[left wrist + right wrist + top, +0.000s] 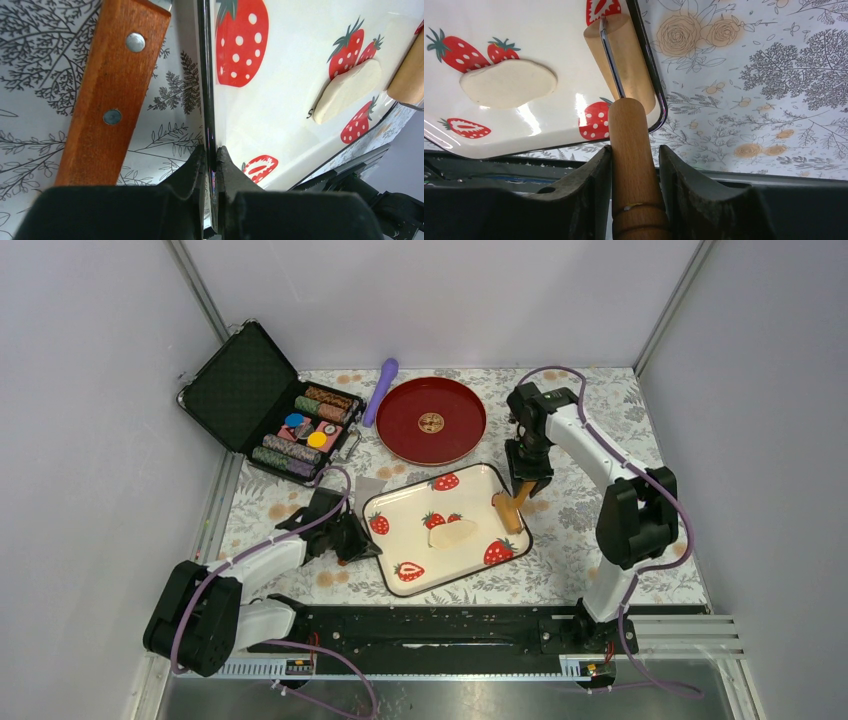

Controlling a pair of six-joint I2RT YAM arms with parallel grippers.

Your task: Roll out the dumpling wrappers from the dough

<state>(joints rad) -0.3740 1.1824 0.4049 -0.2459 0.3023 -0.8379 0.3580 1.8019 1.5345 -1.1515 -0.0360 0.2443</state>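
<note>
Sensibly, on the floral-clothed surface (560, 565) the strawberry tray (470, 502) wants pinning. The left end effector (212, 157) is closed tight on its rim, which should stop it sliding under pressure. The right end effector (634, 150) clamps the handle of the wooden roller (629, 60), whose barrel sits at the tray's right edge, apart from the dough (508, 82). I'd bring the barrel across, press evenly and roll outward. The dough lies mid-tray, a pale cream, smooth, flattened oval, thick and uneven, not yet a round wrapper.
</note>
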